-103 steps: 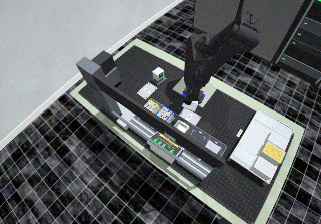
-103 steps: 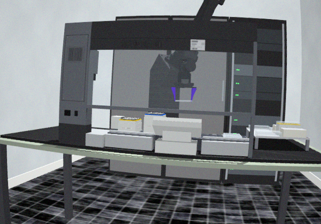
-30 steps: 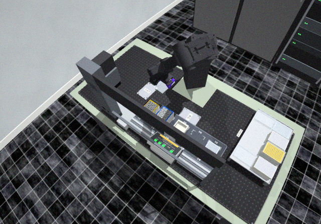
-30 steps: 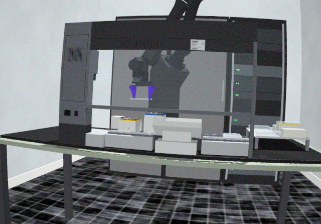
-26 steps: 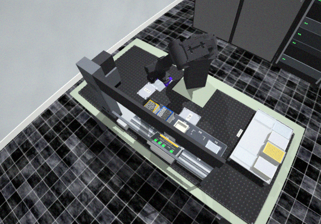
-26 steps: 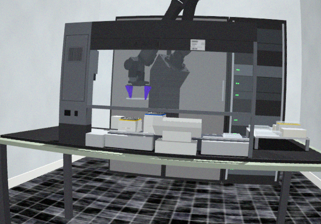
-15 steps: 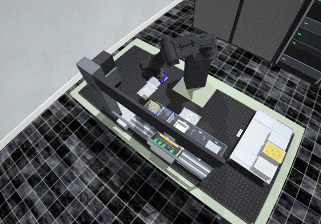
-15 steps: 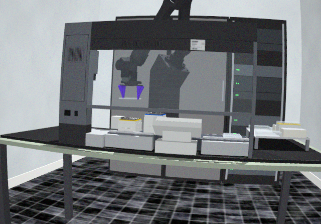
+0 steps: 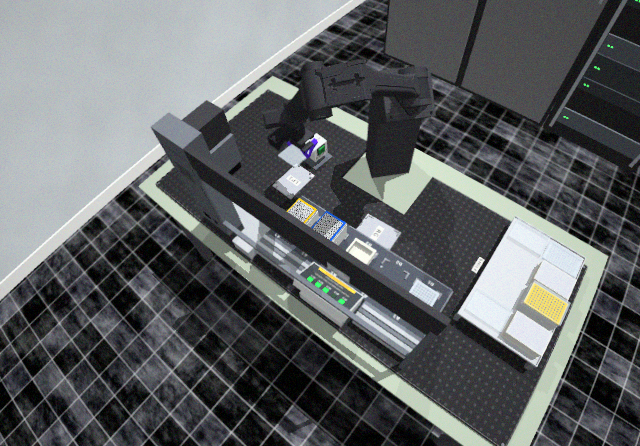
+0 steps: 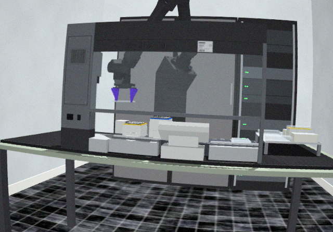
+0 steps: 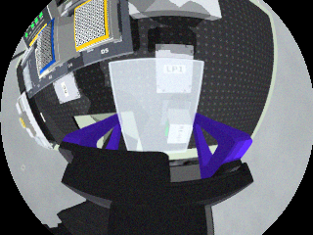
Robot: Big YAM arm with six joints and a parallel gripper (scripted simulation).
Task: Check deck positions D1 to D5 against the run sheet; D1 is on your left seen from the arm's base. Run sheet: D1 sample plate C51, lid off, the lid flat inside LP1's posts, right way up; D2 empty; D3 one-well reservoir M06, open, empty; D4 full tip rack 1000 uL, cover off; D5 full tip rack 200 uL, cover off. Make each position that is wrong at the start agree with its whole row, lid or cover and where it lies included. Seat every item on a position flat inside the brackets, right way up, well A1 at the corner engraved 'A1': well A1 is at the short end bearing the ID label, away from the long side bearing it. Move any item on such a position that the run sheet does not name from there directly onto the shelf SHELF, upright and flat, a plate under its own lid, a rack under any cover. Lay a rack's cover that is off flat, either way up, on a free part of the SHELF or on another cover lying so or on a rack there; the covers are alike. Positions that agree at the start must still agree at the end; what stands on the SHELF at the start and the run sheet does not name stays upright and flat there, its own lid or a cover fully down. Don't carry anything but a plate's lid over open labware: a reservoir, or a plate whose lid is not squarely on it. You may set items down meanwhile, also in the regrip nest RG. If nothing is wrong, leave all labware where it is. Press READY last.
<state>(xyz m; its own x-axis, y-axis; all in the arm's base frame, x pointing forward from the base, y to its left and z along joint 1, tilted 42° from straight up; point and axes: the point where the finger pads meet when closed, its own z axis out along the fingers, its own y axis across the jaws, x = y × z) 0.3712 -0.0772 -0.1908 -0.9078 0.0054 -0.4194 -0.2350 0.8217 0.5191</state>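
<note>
The arm rises from its pedestal, folds at the elbow and reaches down, wrist vertical, so the pincer [image 10: 124, 98] hangs high above the counter [image 9: 454, 224] with its purple fingers [image 10: 115, 92] pointing straight down. The pincer is clamped on one thin clear plate lid [image 11: 156, 108], held level by its edges. Directly below the pincer sits the LP1 lid park [image 11: 175, 70], with one green-faced READY box [image 9: 320, 146] just beside the pincer. Ahead of the pincer lie two open tip racks, one yellow-framed [image 9: 301, 210], one blue-framed [image 9: 329, 225]. Farther off along the deck lie one reservoir [image 9: 361, 251] and one uncovered sample plate [image 9: 425, 291].
</note>
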